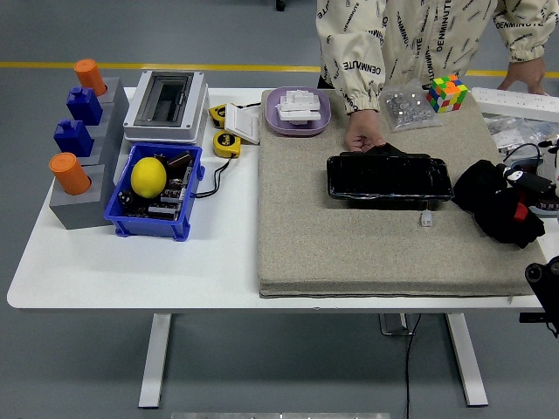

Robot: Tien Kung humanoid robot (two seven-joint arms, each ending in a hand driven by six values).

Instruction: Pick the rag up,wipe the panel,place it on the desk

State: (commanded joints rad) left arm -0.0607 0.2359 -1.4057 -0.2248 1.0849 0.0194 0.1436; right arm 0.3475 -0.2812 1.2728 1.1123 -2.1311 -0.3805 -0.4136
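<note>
Head view: a black rag (500,203) is seen bunched on the right part of a grey mat (349,244), with a small red patch on its right side. Just left of it lies a glossy black panel (389,176), the two close together and perhaps touching. At the panel's far left corner a person's hand (362,138) is pressed down, apparently to steady it.

Only a sliver of the right hand (533,181) is visible at the right edge, just beside the rag; whether its fingers are spread or curled cannot be told, and nothing is seen to be held. A dark part of the right arm is seen low at the right edge. The left hand is not shown at all.

Several risks can be judged from this layout. The rag is crumpled, so only a fold may be caught and the rest dragged or dropped. A small white connector (425,218) lies just near of the panel and could be swept off during wiping. The panel could be pushed left if it is wiped too hard, and the person's hand could be brushed. A coloured cube (446,92) and a clear bag (404,106) at the far edge could be knocked by a wide stroke.
</note>
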